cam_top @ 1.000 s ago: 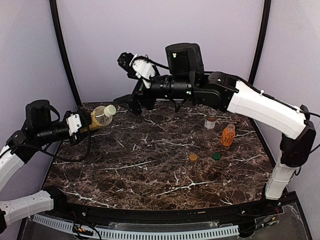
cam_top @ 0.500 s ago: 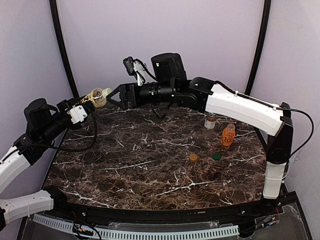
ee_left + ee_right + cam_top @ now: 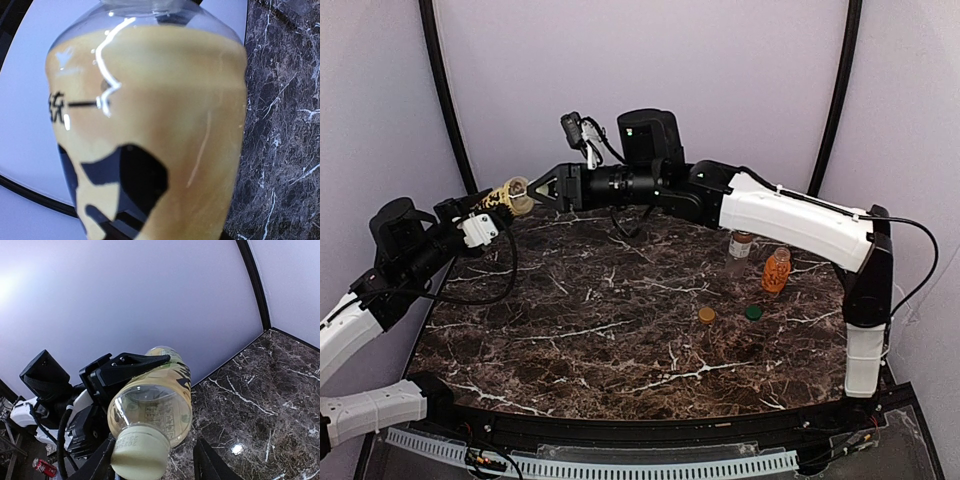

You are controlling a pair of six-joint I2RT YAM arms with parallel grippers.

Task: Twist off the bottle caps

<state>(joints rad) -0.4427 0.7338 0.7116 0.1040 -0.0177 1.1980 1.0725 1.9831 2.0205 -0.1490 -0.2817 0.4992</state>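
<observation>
Yellow-labelled bottle (image 3: 503,196) is held in the air over the far-left corner of the table (image 3: 620,345); no liquid is seen through its clear shoulder. Long axis is near horizontal, with the cream cap (image 3: 140,456) end pointed right and slightly up, toward the right arm. Body is clamped by the left gripper (image 3: 490,204). Right gripper (image 3: 533,189) is placed at the cap: jaws apart, cap between the fingers (image 3: 101,466), one finger just beside it, the other clear of it. Brownish bottle (image 3: 741,250) and orange bottle (image 3: 776,270) are stood upright, near each other, at the right of the table. Orange liquid is seen in the latter; the former's fill can't be told. Brown cap (image 3: 706,315) and green cap (image 3: 753,312) are laid loose on the table, nearer the bases.
</observation>
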